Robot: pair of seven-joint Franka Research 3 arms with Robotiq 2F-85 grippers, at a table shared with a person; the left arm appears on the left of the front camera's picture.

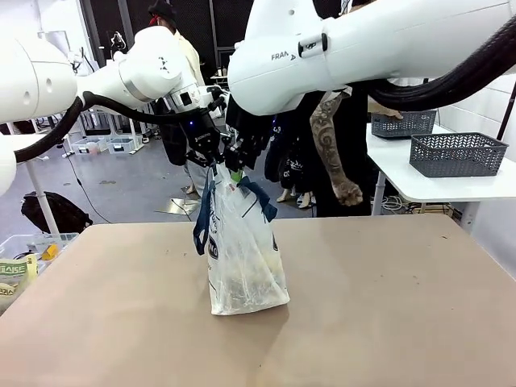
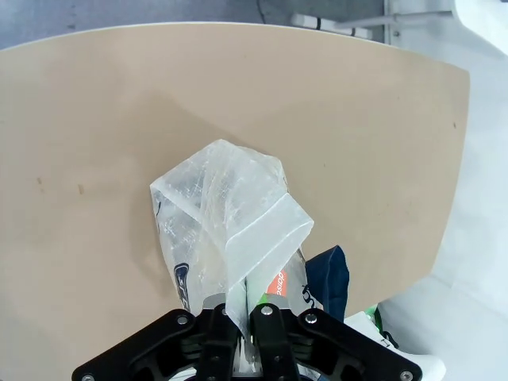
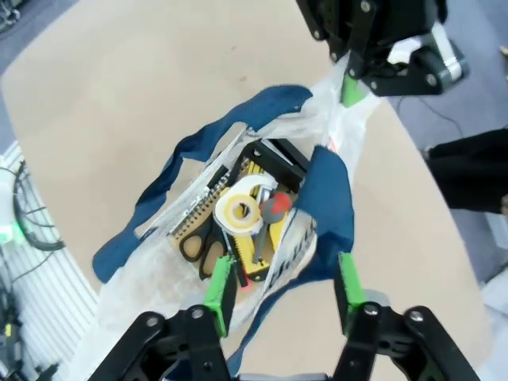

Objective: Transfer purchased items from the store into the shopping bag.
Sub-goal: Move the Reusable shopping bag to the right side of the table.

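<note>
I have the tall translucent white plastic shopping bag with navy strap handles (image 1: 242, 258) standing near the middle of the tan counter (image 1: 387, 306), its base on the surface and its top gathered up between my two arms. My left tool (image 1: 211, 155) is clamped shut on a pinch of the bag's upper rim; in the left wrist view the thin film (image 2: 230, 230) runs straight up into the closed fingers. My right tool (image 3: 282, 298) stands with its green-padded fingers (image 3: 218, 294) parted astride the near rim and one navy handle (image 3: 325, 198), gripping nothing that I can make out.

Looking down through the mouth, I see the purchased items (image 3: 242, 214) already lying inside: a roll of white tape, black-handled scissors, yellow packaging and a dark flat pack, jumbled together.

My judgement is that this bag is soft, crinkly and slippery, with no stiffness of its own, so it would sag if I let the rim go. The load looks light but loose, and likely to shift. The woven handles seem the surest hold; the film could slide from the pads or tear if pulled hard.
</note>
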